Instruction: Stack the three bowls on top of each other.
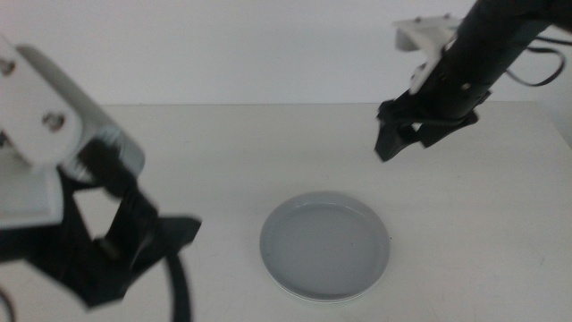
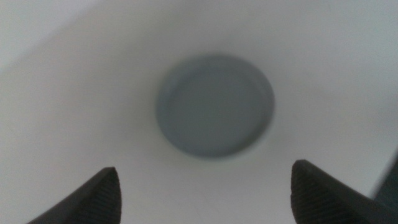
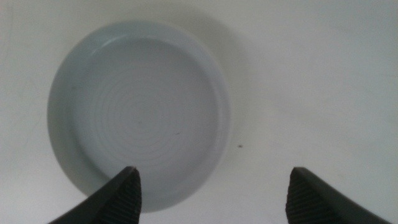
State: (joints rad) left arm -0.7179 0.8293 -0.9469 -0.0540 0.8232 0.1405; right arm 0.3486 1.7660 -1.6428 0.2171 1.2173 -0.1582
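The light grey-blue bowl (image 1: pixel 324 246) sits on the white table at centre front, on top of a stack. A thin pale rim (image 1: pixel 308 296) of a dish beneath it shows at its front edge. I cannot make out the mint green and creamy white bowls separately. My left gripper (image 1: pixel 152 259) hovers at the front left, open and empty, with the bowl (image 2: pixel 214 106) ahead of its jaws. My right gripper (image 1: pixel 398 143) hangs above the table behind and to the right of the stack, open and empty. The bowl (image 3: pixel 140 115) lies below it, a little to one side.
The white table (image 1: pixel 250 152) meets a pale wall at the back. A dark cable (image 1: pixel 183 291) from the left arm hangs near the front edge. No other objects show on the table.
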